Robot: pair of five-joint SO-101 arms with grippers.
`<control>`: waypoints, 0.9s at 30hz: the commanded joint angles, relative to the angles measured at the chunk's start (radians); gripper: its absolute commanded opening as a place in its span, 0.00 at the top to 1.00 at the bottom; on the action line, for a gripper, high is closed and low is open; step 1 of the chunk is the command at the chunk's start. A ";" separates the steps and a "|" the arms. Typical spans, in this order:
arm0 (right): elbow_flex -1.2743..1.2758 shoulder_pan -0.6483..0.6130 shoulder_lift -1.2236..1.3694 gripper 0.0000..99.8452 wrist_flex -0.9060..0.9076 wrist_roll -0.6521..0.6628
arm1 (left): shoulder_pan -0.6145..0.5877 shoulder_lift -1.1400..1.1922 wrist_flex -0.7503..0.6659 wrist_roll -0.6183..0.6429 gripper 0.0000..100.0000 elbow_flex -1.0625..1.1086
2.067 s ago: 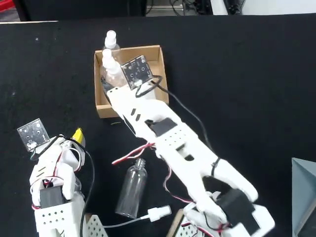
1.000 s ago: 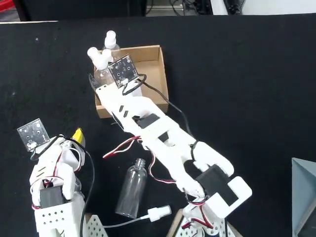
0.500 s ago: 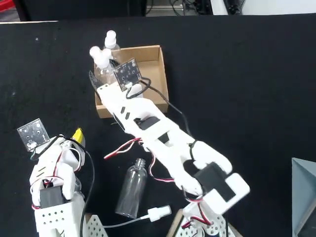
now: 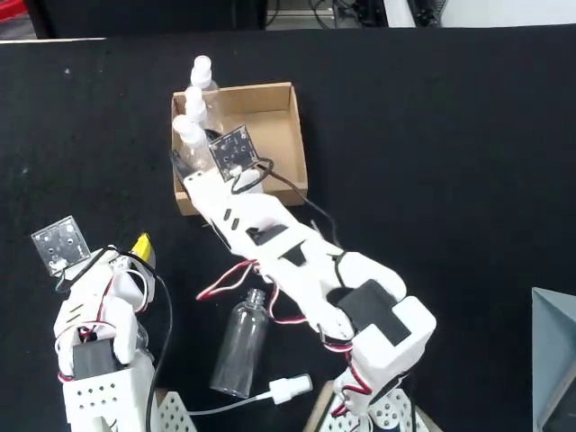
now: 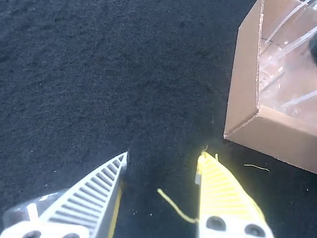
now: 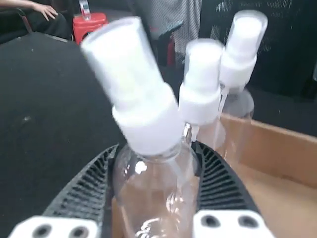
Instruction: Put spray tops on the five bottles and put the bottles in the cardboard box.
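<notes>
The cardboard box point(image 4: 279, 135) sits at the back of the black table. My right gripper point(image 4: 191, 160) is at its left wall, shut on a clear bottle point(image 6: 148, 198) with a white spray top point(image 6: 133, 84), held tilted. Two more topped bottles point(image 6: 200, 84) point(image 6: 242, 44) stand behind it along the box's left wall point(image 4: 193, 97) point(image 4: 202, 70). A bare bottle point(image 4: 241, 346) lies on the table in front, and a loose spray top point(image 4: 290, 389) with its tube lies beside it. My left gripper point(image 5: 163, 158) is open above the table, short of the box corner point(image 5: 247, 99).
A grey object point(image 4: 553, 360) stands at the table's right edge. Red and black cables point(image 4: 225, 279) hang from the right arm above the lying bottle. Bare black table stretches right of the box.
The right arm has pulled back and brought the held bottle a little lower by the box's left wall. The left arm has not moved.
</notes>
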 commanded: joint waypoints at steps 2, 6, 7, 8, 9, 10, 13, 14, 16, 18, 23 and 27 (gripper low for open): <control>0.019 0.020 -0.010 0.89 -0.025 -0.005 | -0.012 -0.012 -0.002 -0.006 0.79 0.025; 0.038 0.020 -0.004 0.89 -0.018 -0.005 | -0.012 -0.012 -0.002 -0.006 0.79 0.025; 0.042 0.020 -0.004 0.89 -0.018 -0.005 | -0.012 -0.012 -0.002 -0.006 0.79 0.025; 0.047 0.020 -0.005 0.89 -0.018 -0.005 | -0.012 -0.012 -0.002 -0.006 0.79 0.025; 0.047 0.020 -0.005 0.89 -0.017 -0.005 | -0.012 -0.012 0.000 -0.006 0.79 0.025; 0.047 0.020 -0.004 0.89 -0.017 -0.005 | -0.012 -0.012 0.000 -0.006 0.79 0.025; 0.045 0.020 -0.002 0.89 -0.017 -0.005 | -0.012 -0.012 0.000 -0.006 0.79 0.025; 0.044 0.020 -0.002 0.88 -0.017 -0.005 | -0.012 -0.012 0.002 -0.006 0.79 0.025; 0.042 0.020 -0.002 0.88 -0.017 -0.005 | -0.012 -0.012 0.002 -0.006 0.79 0.025; 0.042 0.020 -0.001 0.88 -0.017 -0.005 | -0.012 -0.012 0.002 -0.006 0.79 0.025; 0.041 0.005 -0.001 0.88 -0.015 -0.006 | -0.012 -0.012 0.002 -0.006 0.79 0.025; 0.022 -0.023 -0.001 0.88 0.043 -0.006 | -0.012 -0.012 0.002 -0.006 0.79 0.025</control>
